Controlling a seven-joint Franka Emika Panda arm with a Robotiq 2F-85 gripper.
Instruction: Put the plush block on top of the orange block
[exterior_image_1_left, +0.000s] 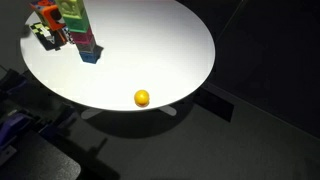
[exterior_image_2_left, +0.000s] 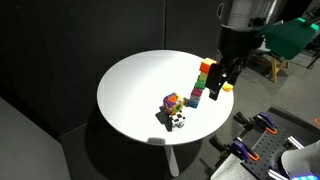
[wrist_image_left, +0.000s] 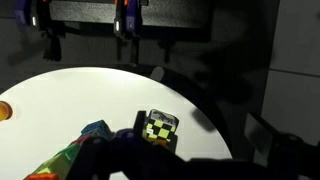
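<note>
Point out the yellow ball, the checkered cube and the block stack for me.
yellow ball (exterior_image_1_left: 141, 97): exterior view, middle of the ball.
checkered cube (wrist_image_left: 160, 127): wrist view, its top face.
block stack (exterior_image_2_left: 204, 82): exterior view, midway up the stack.

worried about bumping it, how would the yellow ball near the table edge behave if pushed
The yellow ball looks round and smooth, so a light touch would probably set it rolling. It sits close to the rim of the white table with nothing blocking it, so it could well roll off. Being small, it is likely light.
</note>
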